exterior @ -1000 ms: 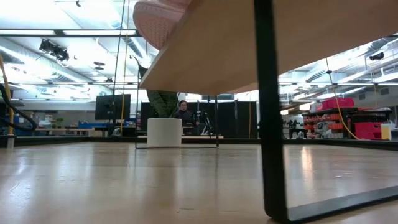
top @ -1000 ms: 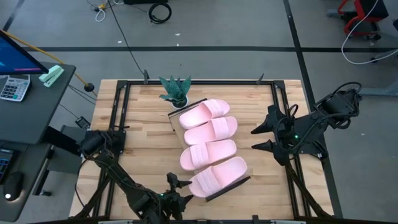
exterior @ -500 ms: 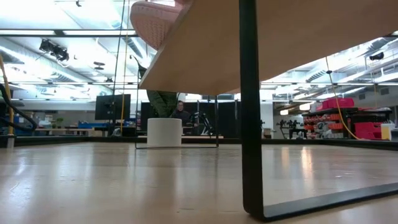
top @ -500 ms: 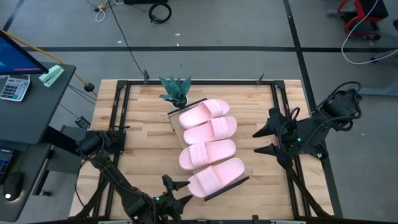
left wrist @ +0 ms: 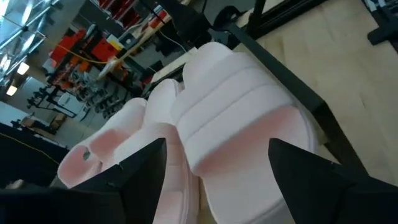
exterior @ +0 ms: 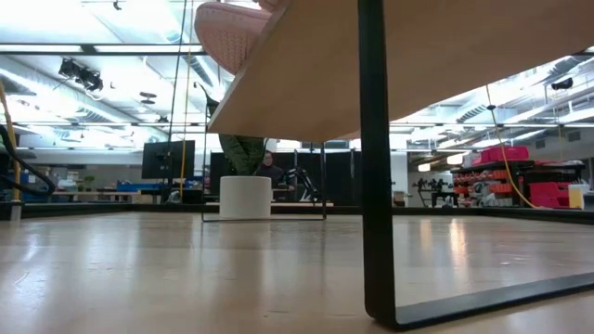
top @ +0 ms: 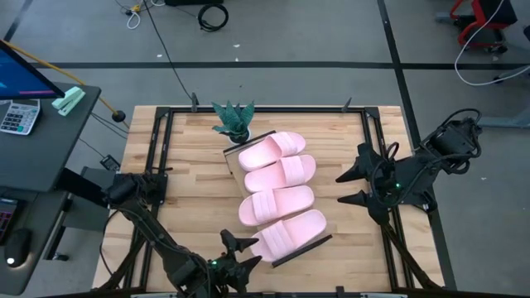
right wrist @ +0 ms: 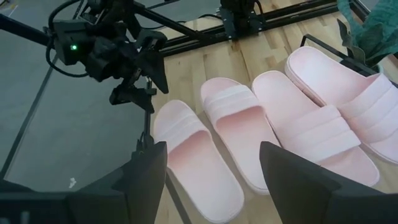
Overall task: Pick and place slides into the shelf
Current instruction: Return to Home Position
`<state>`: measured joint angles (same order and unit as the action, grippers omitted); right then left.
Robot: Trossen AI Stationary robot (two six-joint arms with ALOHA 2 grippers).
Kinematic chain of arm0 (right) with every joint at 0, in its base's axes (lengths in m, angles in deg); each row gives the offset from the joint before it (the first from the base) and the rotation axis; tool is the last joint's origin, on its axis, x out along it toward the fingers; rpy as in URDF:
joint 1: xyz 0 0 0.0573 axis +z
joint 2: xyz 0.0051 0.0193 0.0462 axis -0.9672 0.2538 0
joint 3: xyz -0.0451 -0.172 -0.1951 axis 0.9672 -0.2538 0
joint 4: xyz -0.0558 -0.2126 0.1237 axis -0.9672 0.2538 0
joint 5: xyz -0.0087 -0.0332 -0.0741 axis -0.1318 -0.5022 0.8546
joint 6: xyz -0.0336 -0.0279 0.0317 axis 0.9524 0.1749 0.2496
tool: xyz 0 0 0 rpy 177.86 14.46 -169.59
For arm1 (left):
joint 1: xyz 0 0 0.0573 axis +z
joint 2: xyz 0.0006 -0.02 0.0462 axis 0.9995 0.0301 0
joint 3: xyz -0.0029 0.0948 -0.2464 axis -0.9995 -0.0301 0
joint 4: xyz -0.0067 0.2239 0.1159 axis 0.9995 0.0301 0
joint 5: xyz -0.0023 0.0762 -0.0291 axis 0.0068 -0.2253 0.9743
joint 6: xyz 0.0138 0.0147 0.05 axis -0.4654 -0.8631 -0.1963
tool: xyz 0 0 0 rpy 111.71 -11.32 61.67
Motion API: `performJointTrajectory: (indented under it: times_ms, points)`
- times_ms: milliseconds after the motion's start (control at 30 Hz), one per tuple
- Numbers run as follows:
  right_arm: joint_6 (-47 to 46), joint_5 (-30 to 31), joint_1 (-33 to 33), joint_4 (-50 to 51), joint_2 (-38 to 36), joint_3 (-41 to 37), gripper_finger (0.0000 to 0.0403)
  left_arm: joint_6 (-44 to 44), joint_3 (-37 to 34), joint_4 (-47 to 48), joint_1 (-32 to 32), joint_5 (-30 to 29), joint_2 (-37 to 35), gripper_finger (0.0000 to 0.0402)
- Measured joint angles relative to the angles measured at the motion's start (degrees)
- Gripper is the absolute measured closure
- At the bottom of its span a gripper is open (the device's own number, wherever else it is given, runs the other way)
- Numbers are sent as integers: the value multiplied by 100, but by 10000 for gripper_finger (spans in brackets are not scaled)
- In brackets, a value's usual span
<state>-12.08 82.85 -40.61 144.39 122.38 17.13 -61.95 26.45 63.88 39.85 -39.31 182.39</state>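
Note:
Four pale pink slides (top: 280,190) lie side by side, soles down, on the light-wood shelf (top: 233,157), which stands on the table on black rails (exterior: 374,186). My left gripper (top: 253,251) is open at the table's near edge, just off the left end of the nearest slide (top: 290,233). In the left wrist view that slide (left wrist: 242,118) fills the space ahead of the left gripper (left wrist: 217,146), whose fingers stand wide on either side of it. My right gripper (top: 339,186) is open and waits right of the shelf, its own view looking across the slides (right wrist: 236,124).
A potted plant (top: 233,120) stands at the shelf's far end, with its white pot (exterior: 246,197) on the table. Black frame rails (top: 161,141) run along the table's edges. Bare tabletop (top: 190,199) lies left of the shelf.
In the low view the shelf's near rail has shifted a little toward the table's left, and the slide above it with it, then stayed put. My left gripper has drawn back slightly and come forward again toward the nearest slide, staying open.

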Motion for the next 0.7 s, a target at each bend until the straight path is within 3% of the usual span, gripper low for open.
performJointTrajectory:
  times_ms: [167,467,700]
  points:
    - [-103,16,1,-23,0,0,141,374,102,59,21,-585,-58,115]
    - [-300,207,-23,-61,103,0,141,3251,236,1307,655,-454,-1215,116]
    - [-253,403,-56,-63,149,0,144,2415,238,1078,1047,-270,-2300,116]
